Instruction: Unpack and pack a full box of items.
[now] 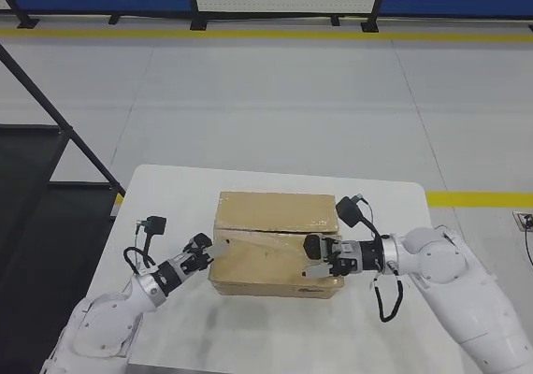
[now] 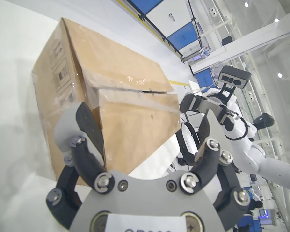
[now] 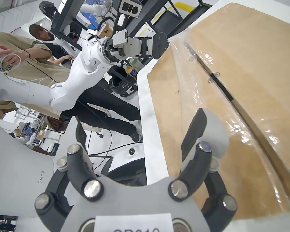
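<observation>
The left gripper holds its black-padded fingers wide apart astride one end of the lifted front flap. The right gripper, equally spread, straddles the other end. The brown cardboard box, its seam glossy with slit clear tape, sits midway between the side edges of the smooth white table, with pale grey floor beyond.

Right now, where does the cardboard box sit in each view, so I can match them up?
Top view: cardboard box on the table, between left gripper and right gripper.
Left wrist view: box just ahead of the open left gripper.
Right wrist view: box alongside the open right gripper.
Shared landmark: the taped seam across its top flaps.
</observation>
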You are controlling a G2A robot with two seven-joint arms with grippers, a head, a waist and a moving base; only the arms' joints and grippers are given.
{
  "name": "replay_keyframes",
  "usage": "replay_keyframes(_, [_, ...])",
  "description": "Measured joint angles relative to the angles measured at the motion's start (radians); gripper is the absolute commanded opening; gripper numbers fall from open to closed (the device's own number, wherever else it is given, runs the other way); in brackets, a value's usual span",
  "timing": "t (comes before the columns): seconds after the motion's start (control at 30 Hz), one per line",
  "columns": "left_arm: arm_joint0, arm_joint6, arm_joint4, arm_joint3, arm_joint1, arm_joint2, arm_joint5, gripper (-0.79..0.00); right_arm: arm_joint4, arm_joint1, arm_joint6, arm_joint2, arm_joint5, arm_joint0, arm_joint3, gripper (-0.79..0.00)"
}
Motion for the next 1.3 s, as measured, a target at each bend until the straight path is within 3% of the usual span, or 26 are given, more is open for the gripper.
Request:
replay_keyframes(0.17, [-0.061, -0.074, -0.082, -0.001, -0.005, 0.051, 0.109, 0.0, -0.009, 0.011, -0.018, -0.004, -0.018, -0.011, -0.014, 0.0])
replay_keyframes(0.3, [-0.082, -0.058, -0.07, -0.019, -0.004, 0.054, 0.152, 0.0, -0.023, 0.015, -0.038, 0.002, -0.025, -0.015, -0.013, 0.0])
replay_keyframes(0.6, [-0.04, -0.106, -0.13, -0.072, 0.011, -0.012, 0.164, 0.0, -0.024, 0.021, -0.08, 0.018, -0.017, -0.022, -0.004, 0.0])
replay_keyframes(0.83, [-0.068, -0.125, -0.115, -0.048, 0.014, 0.019, 0.17, 0.0, -0.149, 0.03, -0.226, 0.079, 0.008, -0.049, -0.047, 0.0])
replay_keyframes(1.0, [-0.089, -0.118, -0.119, -0.021, 0.015, 0.03, 0.173, 0.0, -0.329, 0.038, -0.399, 0.143, 0.169, -0.086, -0.121, 0.0])
replay_keyframes(1.17, [-0.088, -0.113, -0.131, -0.011, 0.017, 0.03, 0.172, 0.0, -0.299, 0.038, -0.372, 0.14, 0.137, -0.085, -0.118, 0.0])
replay_keyframes(1.3, [-0.085, -0.109, -0.134, -0.011, 0.019, 0.033, 0.171, 0.0, -0.333, 0.039, -0.394, 0.145, 0.169, -0.092, -0.096, 0.0])
